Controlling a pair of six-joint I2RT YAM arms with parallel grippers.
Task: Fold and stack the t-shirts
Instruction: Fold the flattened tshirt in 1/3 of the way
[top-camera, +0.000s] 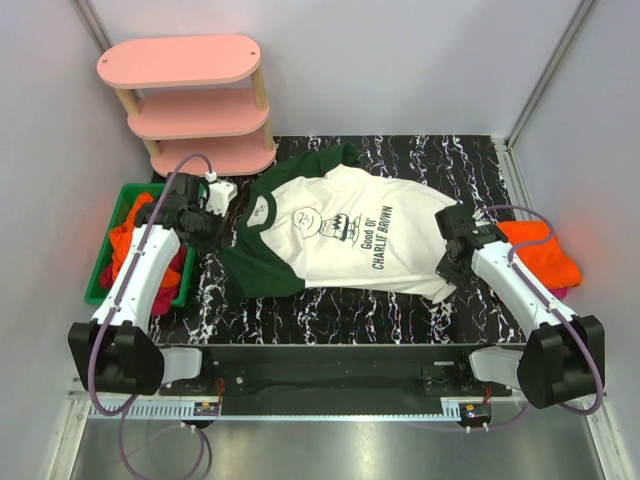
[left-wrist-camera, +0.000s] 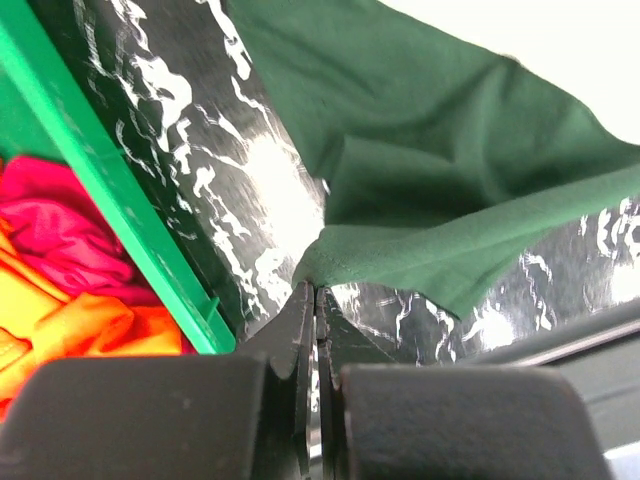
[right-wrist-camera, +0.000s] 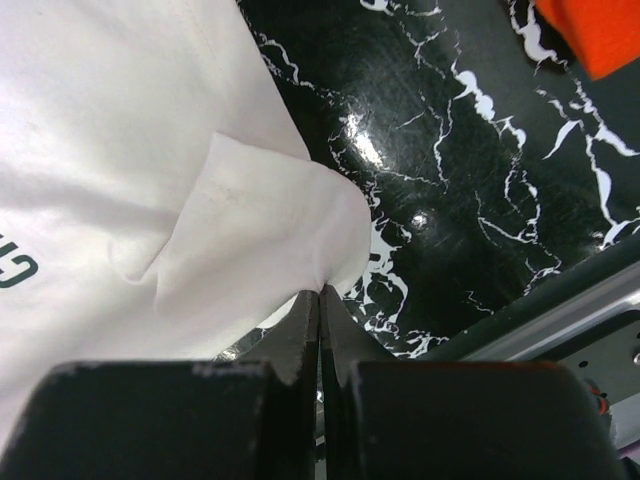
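Lying spread on the glossy, white-veined black tabletop, the white t-shirt is soft, wrinkled cloth with dark green sleeves, a cartoon-face print and lettering. The left gripper has its jaws pinched together on the edge of a green sleeve, and the right gripper is clamped likewise on a turned-over white hem corner. An orange t-shirt lies at the table's right edge, and crumpled orange and magenta cloth sits in the green plastic bin at left.
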